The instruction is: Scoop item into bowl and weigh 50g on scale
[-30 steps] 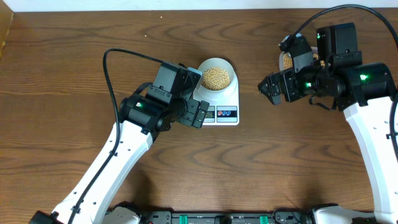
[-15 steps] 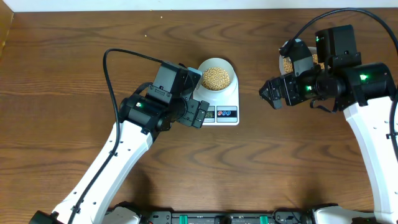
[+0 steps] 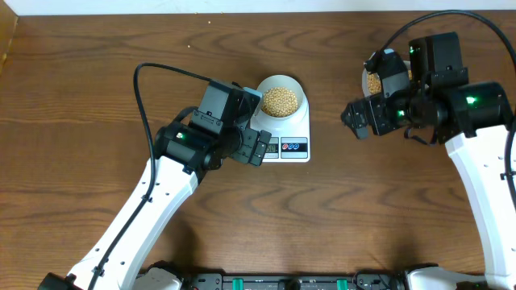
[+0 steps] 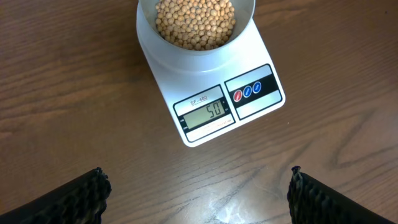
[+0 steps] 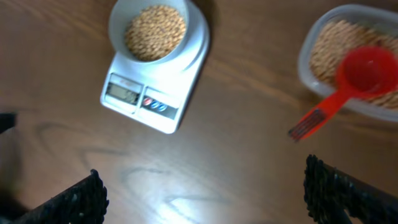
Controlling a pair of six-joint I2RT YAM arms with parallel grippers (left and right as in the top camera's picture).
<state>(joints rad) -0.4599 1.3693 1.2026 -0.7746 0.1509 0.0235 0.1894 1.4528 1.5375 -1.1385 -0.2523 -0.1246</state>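
Left gripper [image 4: 198,200]: fingers spread wide, holding nothing, touching nothing, poised just beside the front of the scale [image 4: 214,79]. Right gripper [image 5: 202,194]: fingers spread wide and unloaded, above bare wood between the scale and the clear tub [image 5: 303,59].

The scale stands mid-desk, toward the far edge of the desk [image 3: 81,80]. Its display reads 50. The bowl [image 4: 143,14] sits on its platform, filled with the item [image 4: 196,22].

The tub lies toward the far right corner, with a red scoop [image 5: 364,68] resting in it. Bare wood extends to the left edge and the near edge.
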